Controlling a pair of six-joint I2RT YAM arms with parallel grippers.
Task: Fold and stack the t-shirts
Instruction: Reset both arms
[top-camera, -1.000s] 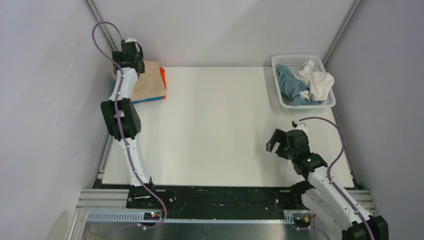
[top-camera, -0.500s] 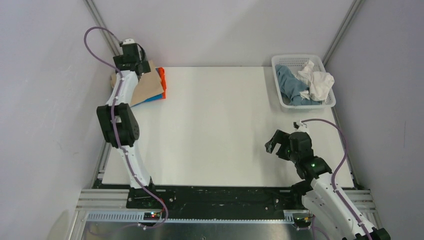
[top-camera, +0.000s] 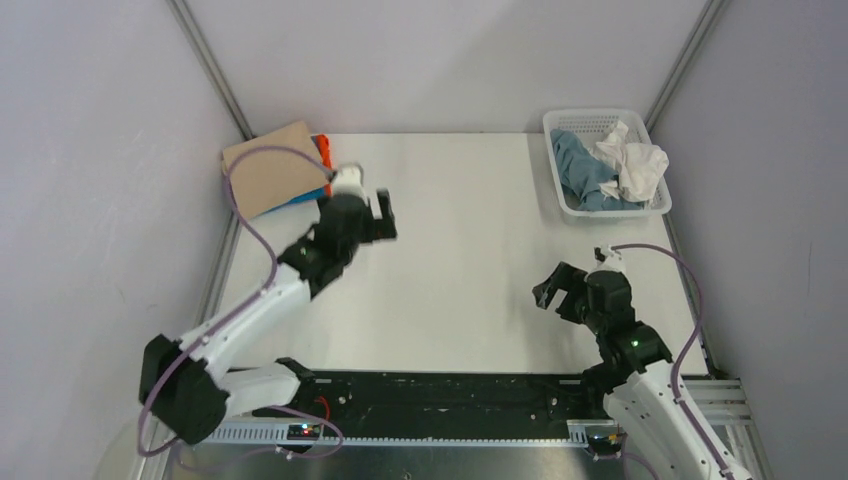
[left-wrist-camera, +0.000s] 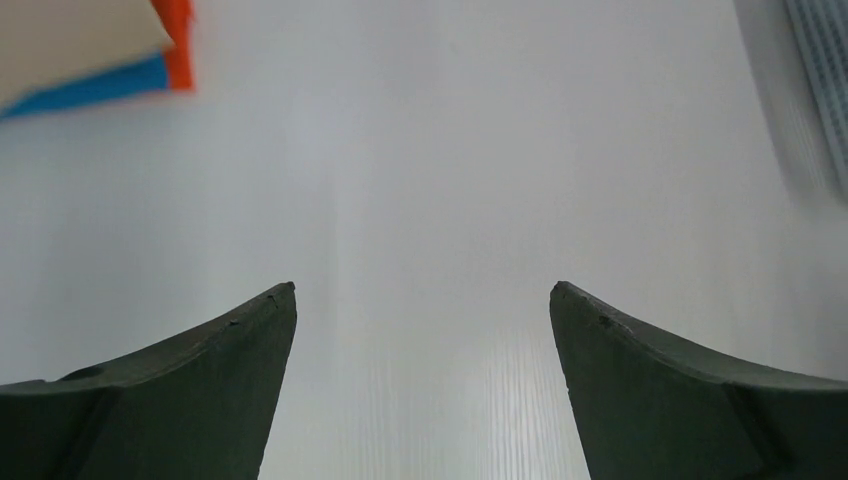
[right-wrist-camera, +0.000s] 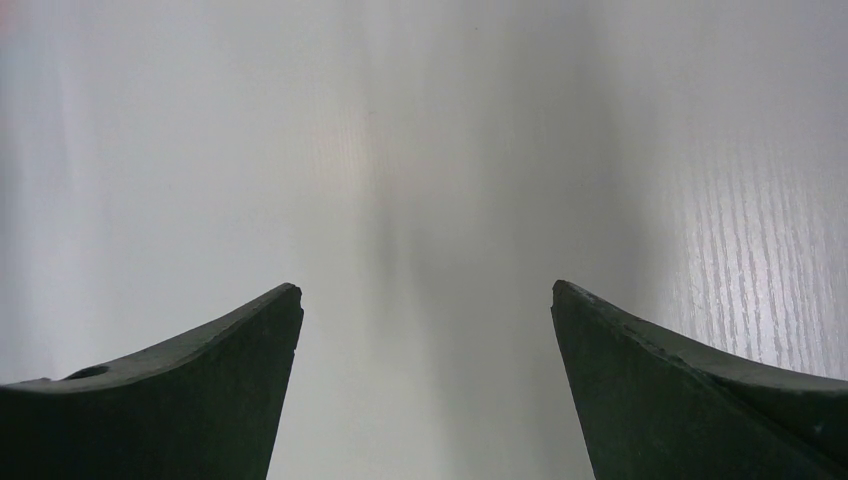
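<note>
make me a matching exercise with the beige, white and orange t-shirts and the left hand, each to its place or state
Column one:
1 beige t-shirt
2 white t-shirt
3 orange t-shirt
4 left hand

Column two:
a crumpled in the basket
b open above the bare table
c folded flat at the far left corner
d only a thin strip showing beside the beige t-shirt

Pairs: 1-c, 2-a, 3-d, 4-b
</note>
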